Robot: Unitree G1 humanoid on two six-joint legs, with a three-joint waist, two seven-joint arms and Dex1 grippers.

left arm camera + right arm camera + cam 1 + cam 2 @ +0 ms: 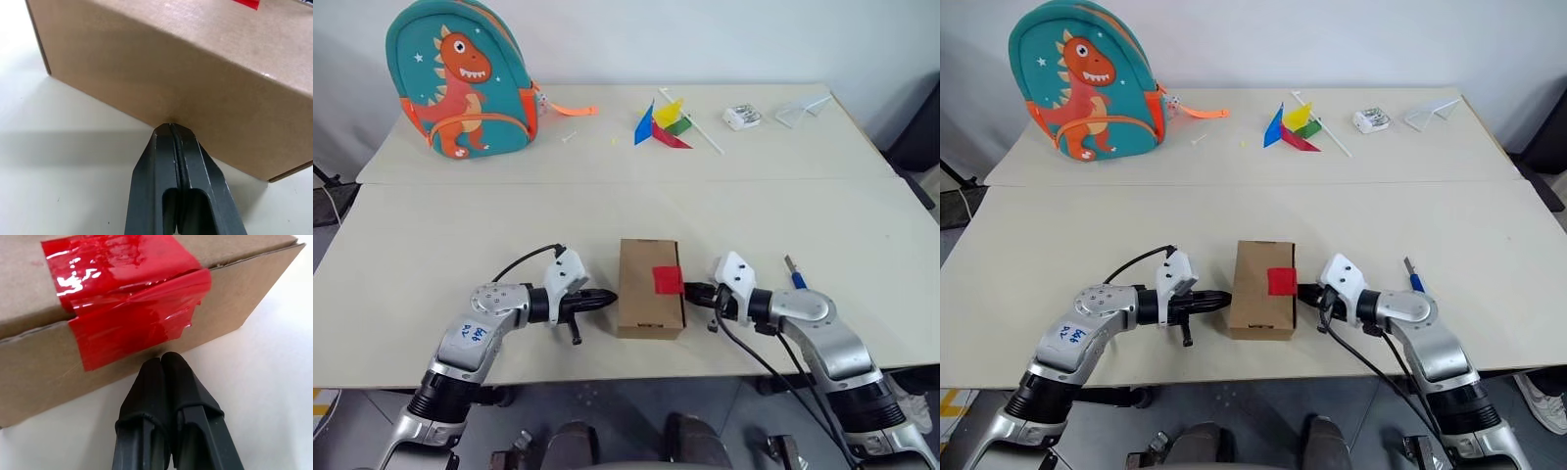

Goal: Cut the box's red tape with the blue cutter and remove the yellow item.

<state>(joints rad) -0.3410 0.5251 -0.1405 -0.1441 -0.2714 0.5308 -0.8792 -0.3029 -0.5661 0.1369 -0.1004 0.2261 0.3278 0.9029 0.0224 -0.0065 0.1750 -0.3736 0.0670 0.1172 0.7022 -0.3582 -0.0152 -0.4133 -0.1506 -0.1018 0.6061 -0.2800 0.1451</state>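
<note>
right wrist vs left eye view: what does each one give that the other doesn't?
Right wrist view alone: the red tape folds over the box's top edge and down its side, glossy and wrinkled, with the shut right gripper tip close against the box side just below it.

Left eye view alone: the shut left gripper at the opposite side of the box, the blue cutter lying on the table beyond the right arm, plus a dinosaur backpack and pinwheel at the far side.

Both: the closed box, tape uncut.
</note>
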